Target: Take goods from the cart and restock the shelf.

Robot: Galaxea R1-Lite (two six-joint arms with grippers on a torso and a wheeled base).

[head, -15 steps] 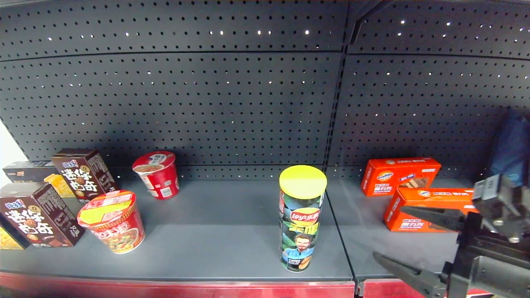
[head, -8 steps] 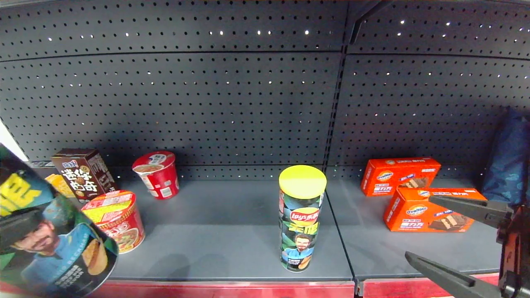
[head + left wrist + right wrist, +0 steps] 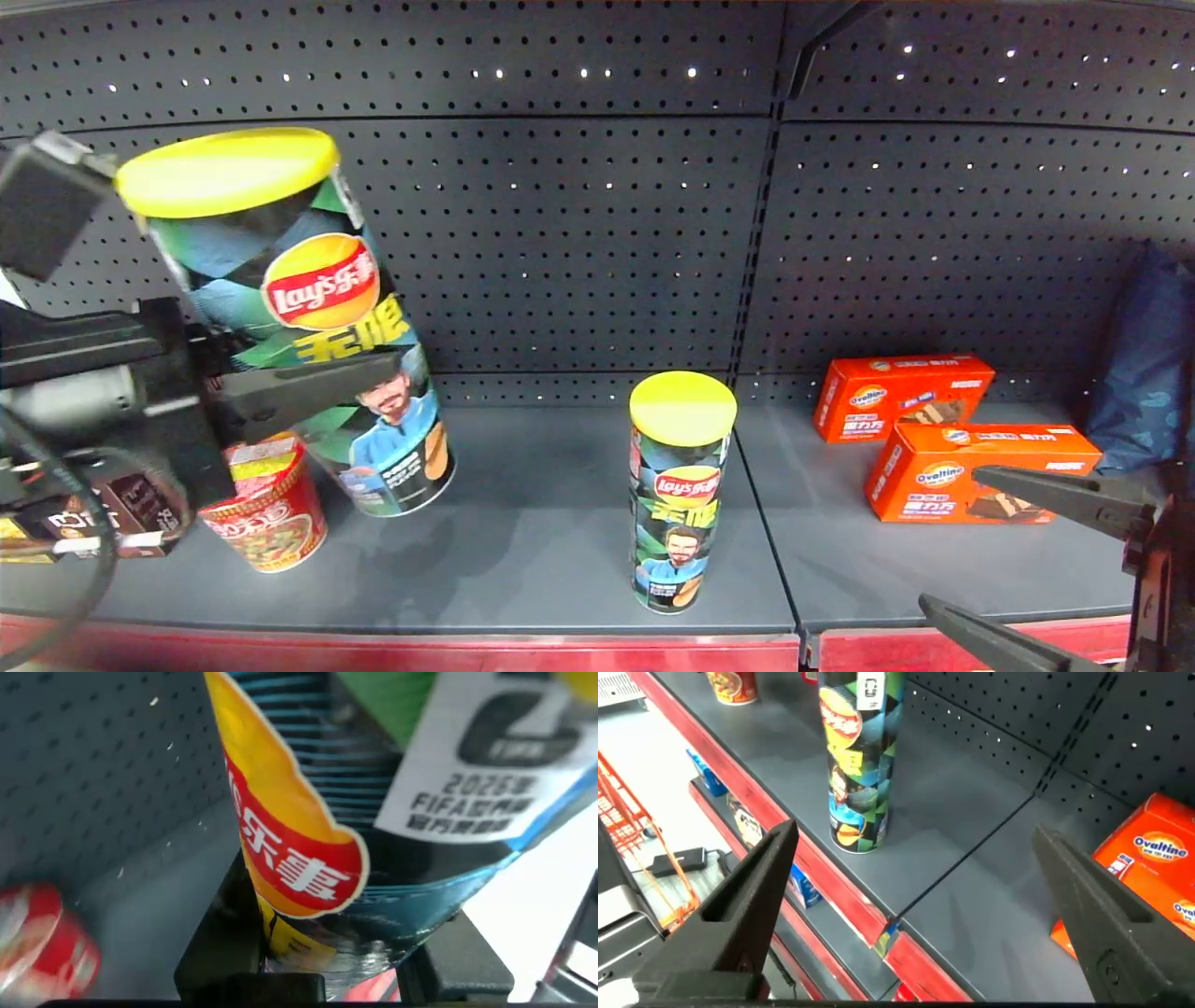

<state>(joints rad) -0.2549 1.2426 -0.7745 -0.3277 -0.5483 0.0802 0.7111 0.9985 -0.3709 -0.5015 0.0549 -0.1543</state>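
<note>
- The right gripper (image 3: 950,537) sits nearest, low by the front right edge of the shelf (image 3: 541,532). Its jaws are wide apart and hold nothing. I'd guess it is parked there to leave room for the other arm.
- On the left, the left gripper (image 3: 364,373) is clamped across the body of a chips can (image 3: 317,289). The can is held clear of the shelf and tilted, its yellow lid leaning left. The base is left free, likely so the can can be stood down.
- Just beside it a noodle cup (image 3: 266,513) stands at the near left.
- A second can (image 3: 680,495) of the same kind stands upright mid-shelf. The bare stretch between it and the cup looks like the intended spot — like beside like.
- Farther right, two orange boxes (image 3: 924,481) lie flat, with a blue bag (image 3: 1144,364) against the pegboard (image 3: 560,233).
</note>
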